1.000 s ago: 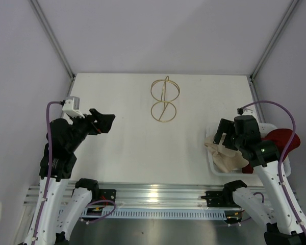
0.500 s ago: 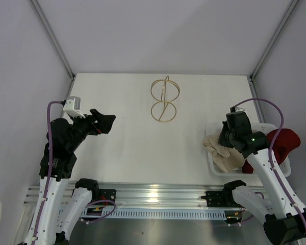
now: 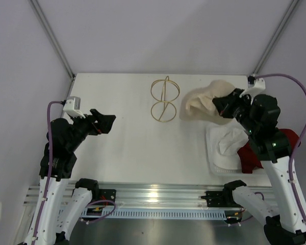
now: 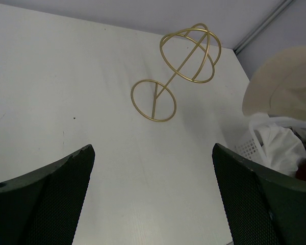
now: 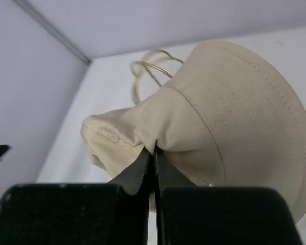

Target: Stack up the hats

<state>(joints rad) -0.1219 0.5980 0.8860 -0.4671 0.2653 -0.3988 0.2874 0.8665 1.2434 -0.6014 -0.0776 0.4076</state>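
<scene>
Top view: the right gripper [image 3: 222, 106], clamped on the cream hat [image 3: 200, 103], holds it above the table's far right. The hat hangs left of the gripper, beside the gold stand [image 3: 164, 99].
Left wrist view: the left gripper [image 4: 153, 148] is spread wide, with the hat at far right.
Right wrist view: the jaws pinch a fabric fold.

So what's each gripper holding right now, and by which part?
The right gripper is shut on the cream hat, pinching a fold of its fabric between the fingertips. The left gripper is open and holds nothing.
</scene>
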